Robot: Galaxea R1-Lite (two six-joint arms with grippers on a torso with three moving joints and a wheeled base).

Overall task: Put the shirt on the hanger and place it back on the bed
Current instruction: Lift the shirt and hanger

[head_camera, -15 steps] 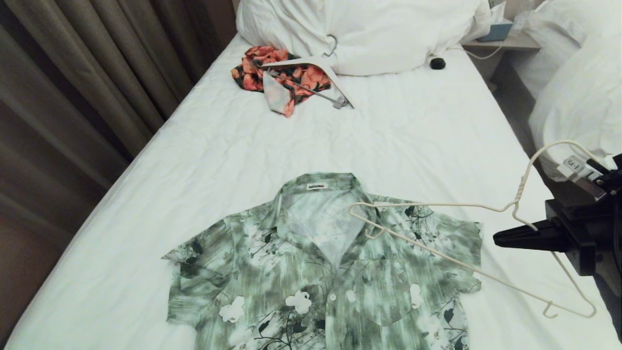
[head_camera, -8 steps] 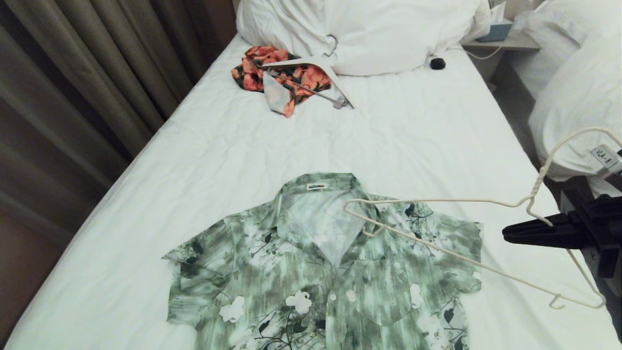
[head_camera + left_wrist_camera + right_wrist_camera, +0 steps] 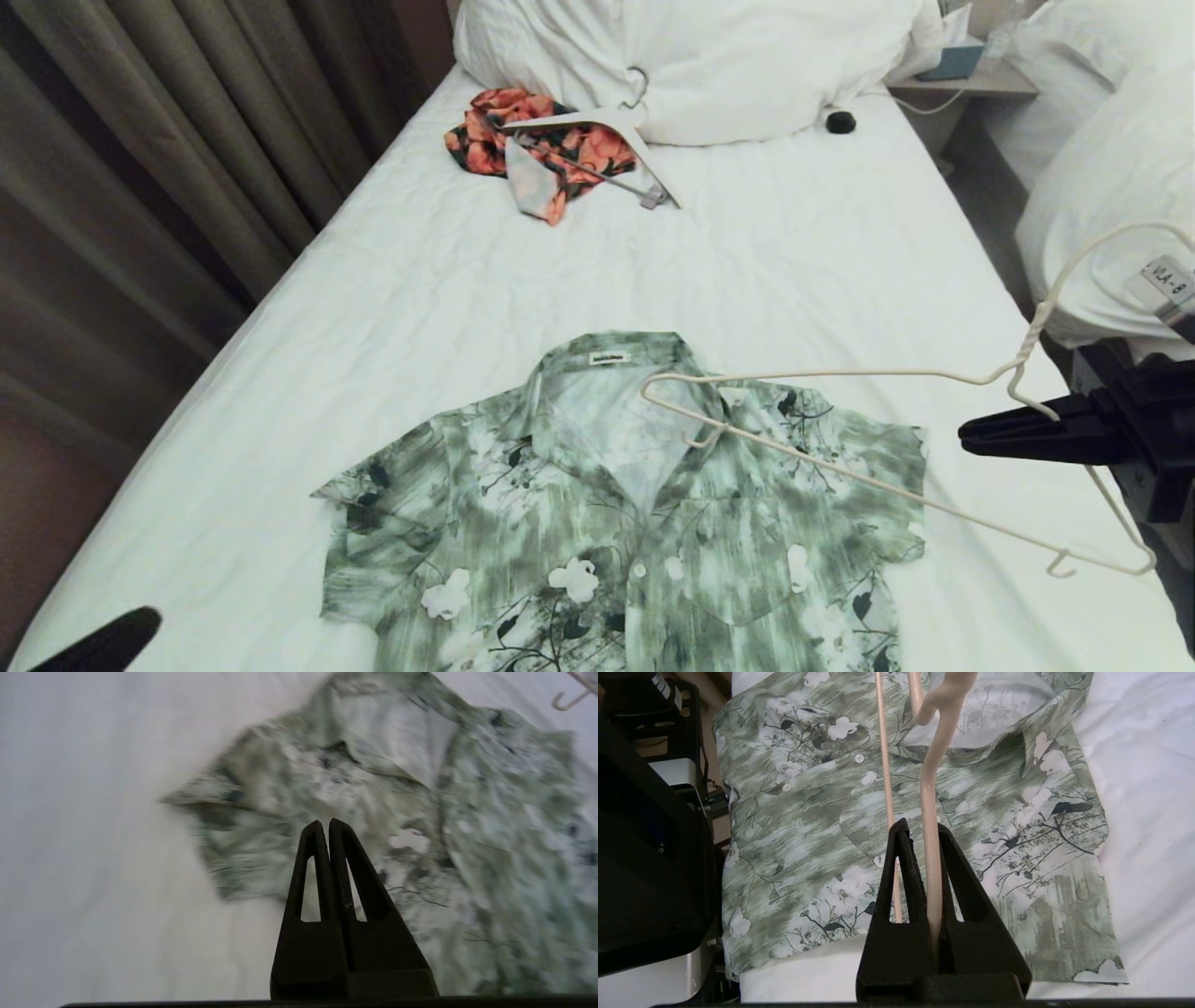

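Head view: bed [image 3: 420, 280] edge, perhaps unobstructed.

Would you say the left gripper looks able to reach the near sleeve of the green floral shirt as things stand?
Probably yes. The left gripper, shut and empty, hangs above the green floral shirt lying flat on the white bed, with nothing between; the thin cream wire hanger is over the shirt's other side.

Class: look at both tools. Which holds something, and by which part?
The right tool grips the hanger by its wire below the hook; the left tool holds nothing.
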